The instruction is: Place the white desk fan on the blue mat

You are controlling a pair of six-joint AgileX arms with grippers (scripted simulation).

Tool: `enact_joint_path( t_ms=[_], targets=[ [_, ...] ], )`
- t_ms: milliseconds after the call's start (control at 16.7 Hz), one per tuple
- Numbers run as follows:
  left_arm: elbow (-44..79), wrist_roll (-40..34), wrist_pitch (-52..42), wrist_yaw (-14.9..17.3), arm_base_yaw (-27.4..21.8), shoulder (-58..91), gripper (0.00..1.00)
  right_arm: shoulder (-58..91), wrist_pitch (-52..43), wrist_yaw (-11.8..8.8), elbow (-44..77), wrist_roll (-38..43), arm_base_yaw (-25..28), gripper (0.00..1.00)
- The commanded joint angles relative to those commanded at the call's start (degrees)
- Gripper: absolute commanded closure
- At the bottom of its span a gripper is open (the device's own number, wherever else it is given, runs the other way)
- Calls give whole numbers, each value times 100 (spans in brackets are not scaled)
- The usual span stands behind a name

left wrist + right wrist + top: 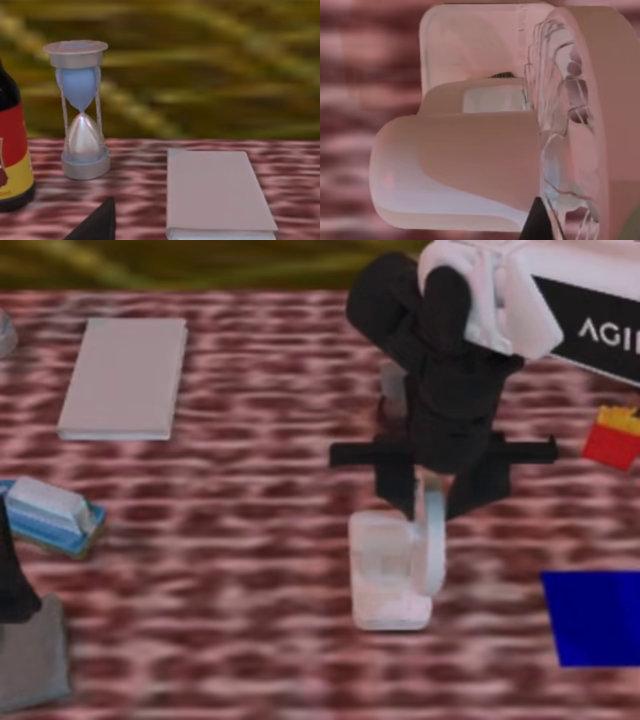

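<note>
The white desk fan [388, 585] stands near the table's middle, its boxy base toward the front and its thin translucent ring head [436, 540] on the base's right side. My right gripper [432, 502] reaches down from the back, a dark finger on each side of the ring, shut on it. The right wrist view is filled by the fan [470, 165], with one dark fingertip [537, 222] against the ring. The blue mat [597, 618] lies flat at the front right edge, apart from the fan. My left gripper [14, 585] is parked at the front left, open.
A pale grey slab [123, 378] lies at the back left, and a white-and-blue block [50, 515] at the left edge. A red fries box [612, 435] sits behind the mat. The left wrist view shows an hourglass [80, 110] and a dark bottle [12, 145].
</note>
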Motion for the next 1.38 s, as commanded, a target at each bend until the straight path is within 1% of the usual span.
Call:
enact_joint_path(
  t_ms=[300, 660, 1020, 1200, 1380],
  targets=[
    [0, 0, 0, 0, 0, 0, 0, -29, -102, -3, 109, 7, 3, 100],
    [0, 0, 0, 0, 0, 0, 0, -32, -1084, -3, 1094, 2, 36, 100],
    [0, 0, 0, 0, 0, 0, 0, -65, -1124, -5, 1088, 84, -18, 100],
    [0, 0, 0, 0, 0, 0, 0, -302, -1143, -2, 794, 651, -214, 100],
    [0, 0, 0, 0, 0, 0, 0, -752, -1143, 2, 289, 1765, -566, 100]
  ],
)
